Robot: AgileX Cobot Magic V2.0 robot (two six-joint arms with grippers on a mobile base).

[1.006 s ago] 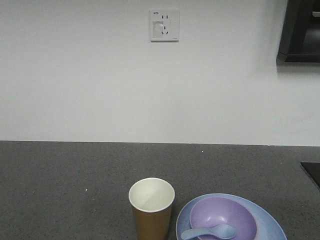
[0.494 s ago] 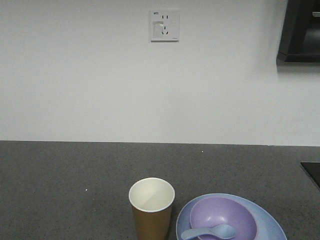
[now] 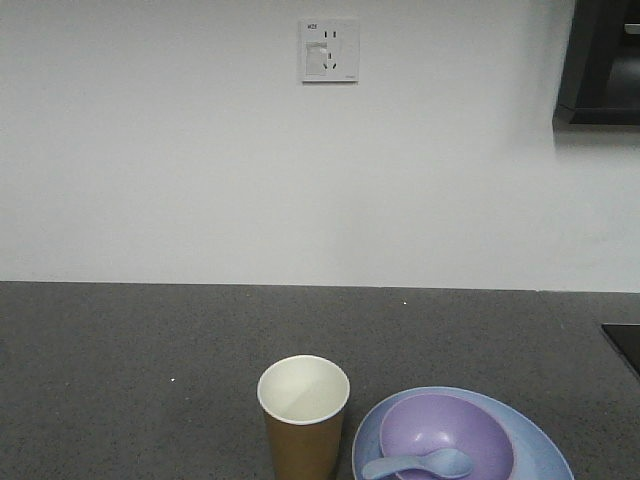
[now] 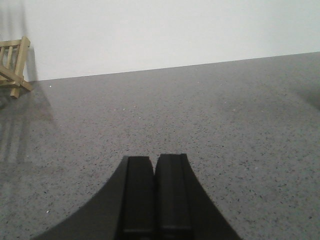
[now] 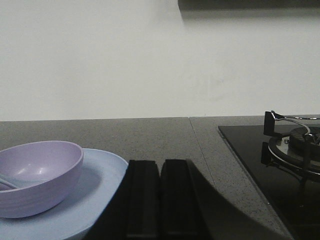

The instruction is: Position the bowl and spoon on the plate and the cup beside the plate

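In the front view the lavender bowl (image 3: 447, 433) sits on the light-blue plate (image 3: 540, 440) at the bottom edge. The pale-blue spoon (image 3: 420, 465) lies in the bowl, handle pointing left. The brown paper cup (image 3: 303, 415) stands upright just left of the plate. My right gripper (image 5: 160, 165) is shut and empty, low over the counter just right of the plate (image 5: 100, 175) and bowl (image 5: 40, 175). My left gripper (image 4: 154, 161) is shut and empty over bare counter, away from the dishes. Neither gripper shows in the front view.
A gas hob (image 5: 290, 150) with a black glass top lies right of my right gripper. A wooden rack (image 4: 12, 65) stands at the far left by the wall. A wall socket (image 3: 329, 50) is above the dark speckled counter (image 3: 150, 340).
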